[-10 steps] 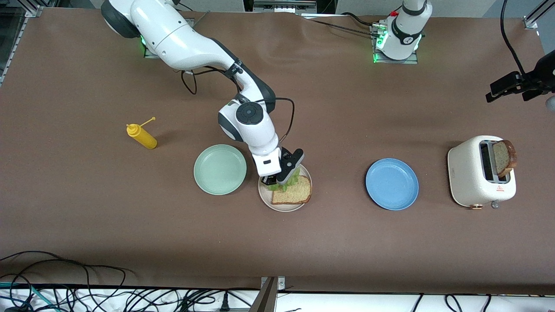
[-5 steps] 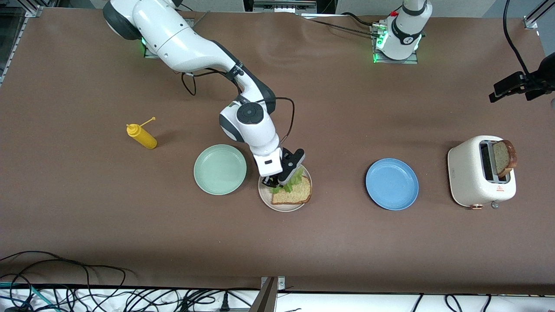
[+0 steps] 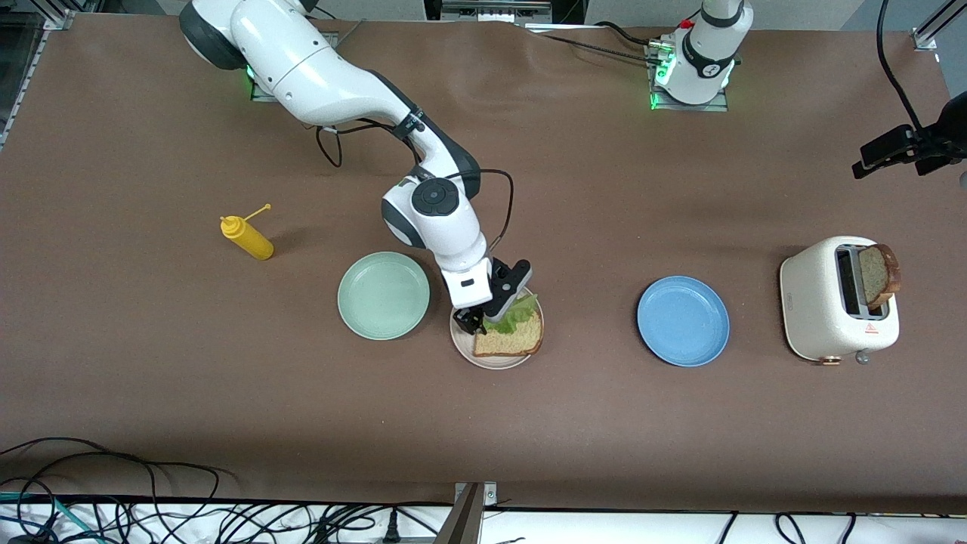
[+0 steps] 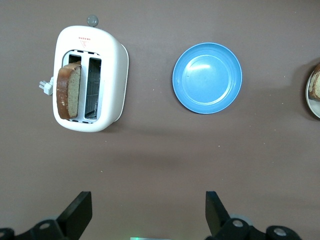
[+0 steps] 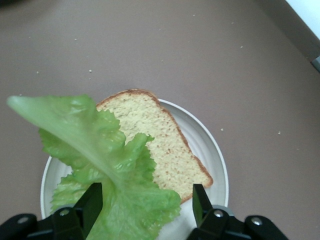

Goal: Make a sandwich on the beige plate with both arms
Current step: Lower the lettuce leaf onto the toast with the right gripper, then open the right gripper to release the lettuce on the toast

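The right pincer [image 5: 145, 202] stands open low over the beige plate [image 3: 495, 357], lettuce leaf [image 5: 100, 160] between its fingers, lying on the bread slice [image 3: 510, 341]. The left pincer [image 4: 148, 212] waits open above the desk, over bare surface beside the toaster [image 3: 837, 298].

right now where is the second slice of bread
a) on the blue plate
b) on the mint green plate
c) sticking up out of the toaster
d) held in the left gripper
c: the second slice stands up out of a slot of the white toaster toward the left arm's end of the table, while the blue plate and the mint green plate hold nothing and the left gripper is open.
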Robot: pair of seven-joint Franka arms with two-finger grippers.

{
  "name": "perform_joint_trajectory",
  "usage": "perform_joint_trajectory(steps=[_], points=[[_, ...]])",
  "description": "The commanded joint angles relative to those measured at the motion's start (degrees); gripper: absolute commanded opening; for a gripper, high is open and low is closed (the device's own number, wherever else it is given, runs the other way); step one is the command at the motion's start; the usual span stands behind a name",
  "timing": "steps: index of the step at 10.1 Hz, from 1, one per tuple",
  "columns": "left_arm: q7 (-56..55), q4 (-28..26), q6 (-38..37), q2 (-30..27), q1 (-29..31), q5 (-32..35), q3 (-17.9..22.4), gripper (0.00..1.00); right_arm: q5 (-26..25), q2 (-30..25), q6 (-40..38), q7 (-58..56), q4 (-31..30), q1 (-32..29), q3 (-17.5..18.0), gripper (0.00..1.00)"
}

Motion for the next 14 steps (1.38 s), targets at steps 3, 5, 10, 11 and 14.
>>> perform_joint_trajectory(steps=[3,5,10,11,14], points=[[-0.4,0.5,-0.8,0.0,0.2,1.4,-0.4,1.0,0.0,1.2,1.7,-0.6,2.2,-1.9,0.0,0.85],[-0.4,0.5,-0.8,0.0,0.2,1.4,-0.4,1.0,0.0,1.3,4.4,0.0,2.1,-1.9,-0.1,0.85],[-0.4,0.5,-0.8,0.0,0.2,1.4,-0.4,1.0,0.1,1.9,4.3,3.2,1.4,-1.4,0.1,0.89],[-0.4,0.5,-0.8,0.0,0.2,1.4,-0.4,1.0,0.1,1.9,4.3,3.2,1.2,-1.4,0.1,0.96],[-0.4,0.5,-0.8,0.0,0.2,1.4,-0.3,1.0,2.8,1.8,4.2,3.3,0.7,-1.3,0.1,1.0]])
